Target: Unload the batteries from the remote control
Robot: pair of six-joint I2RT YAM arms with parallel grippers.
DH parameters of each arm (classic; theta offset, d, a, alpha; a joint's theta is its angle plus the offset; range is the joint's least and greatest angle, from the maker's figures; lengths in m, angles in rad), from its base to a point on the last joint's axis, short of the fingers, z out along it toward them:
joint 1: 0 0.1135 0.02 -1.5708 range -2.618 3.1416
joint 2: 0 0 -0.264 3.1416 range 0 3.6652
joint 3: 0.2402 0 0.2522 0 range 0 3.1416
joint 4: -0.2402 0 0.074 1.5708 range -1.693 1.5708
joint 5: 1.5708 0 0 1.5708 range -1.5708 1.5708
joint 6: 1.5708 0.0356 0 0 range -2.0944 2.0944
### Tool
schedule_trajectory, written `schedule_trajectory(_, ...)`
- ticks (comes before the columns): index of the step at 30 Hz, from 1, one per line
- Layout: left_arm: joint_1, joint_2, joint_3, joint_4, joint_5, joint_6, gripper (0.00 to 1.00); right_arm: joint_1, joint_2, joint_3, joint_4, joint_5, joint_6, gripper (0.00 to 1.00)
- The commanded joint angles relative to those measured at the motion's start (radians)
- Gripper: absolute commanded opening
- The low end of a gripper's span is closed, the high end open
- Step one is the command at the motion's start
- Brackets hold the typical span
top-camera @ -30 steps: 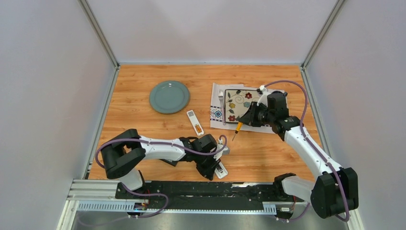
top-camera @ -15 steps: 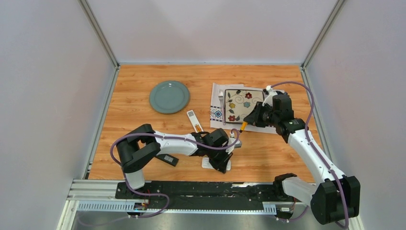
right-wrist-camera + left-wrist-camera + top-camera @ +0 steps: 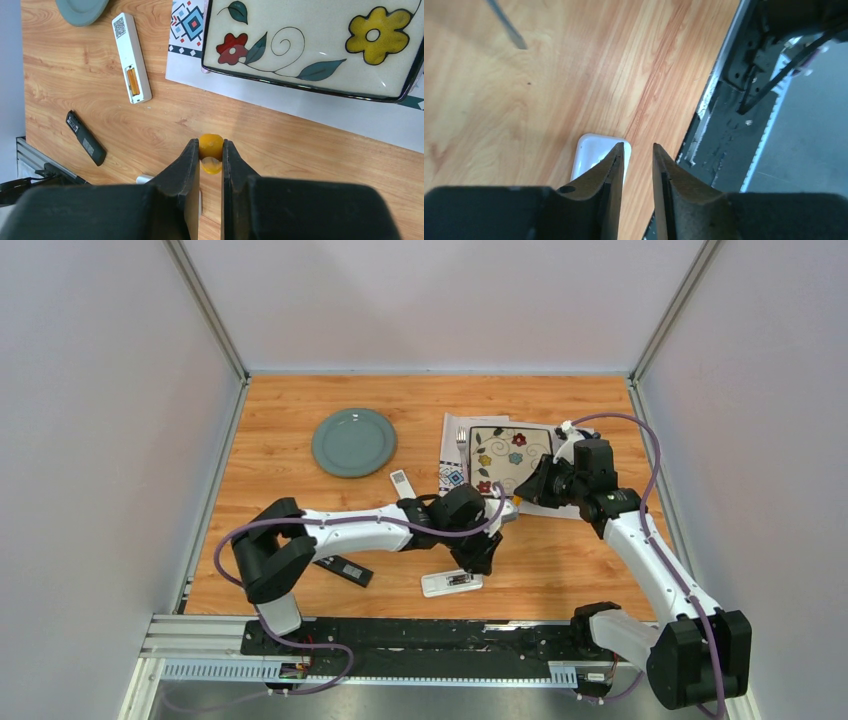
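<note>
Top view: the left pincer (image 3: 479, 560) hovered over the near remote (image 3: 452, 583), at six o'clock on the surface (image 3: 300, 410). The far remote (image 3: 399, 480) lay mid-surface, partly under the arm. Teal plate (image 3: 325, 445) at ten o'clock and floral plate (image 3: 500, 429) at one o'clock held no cells.

Left wrist view: its jaws stood slightly apart, gripping nothing.

Right wrist view: the right pincer (image 3: 210, 143) pinched the orange-handled screwdriver (image 3: 210, 162). A gold-orange battery (image 3: 132, 81) sat in the far remote's open bay at eleven o'clock — unloading seemed unfinished.
</note>
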Motion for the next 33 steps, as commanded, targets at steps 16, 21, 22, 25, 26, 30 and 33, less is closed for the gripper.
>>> schedule_trajectory(16,0.138,-0.451,-0.236,-0.277,-0.283,0.209,0.86,-0.005,0.04,-0.017,0.063,-0.062,0.022,0.0)
schedule_trajectory(21,0.112,-0.426,-0.282,-0.215,-0.24,0.188,0.87,-0.005,0.069,-0.018,0.082,-0.074,0.027,0.0)
schedule_trajectory(22,0.104,-0.414,-0.279,-0.204,-0.231,0.186,0.87,-0.005,0.074,-0.018,0.08,-0.074,0.024,0.0)
schedule_trajectory(25,0.066,-0.339,-0.247,-0.173,-0.194,0.191,0.87,-0.005,0.083,-0.018,0.085,-0.077,0.024,0.0)
schedule_trajectory(26,0.044,-0.295,-0.233,-0.172,-0.19,0.194,0.87,-0.005,0.083,-0.02,0.083,-0.077,0.021,0.0)
schedule_trajectory(30,0.009,-0.213,-0.199,-0.13,-0.138,0.208,0.87,-0.005,0.077,-0.029,0.08,-0.071,0.022,0.0)
schedule_trajectory(33,0.003,-0.176,-0.214,-0.093,-0.108,0.202,0.87,-0.005,0.077,-0.034,0.08,-0.07,0.019,0.0)
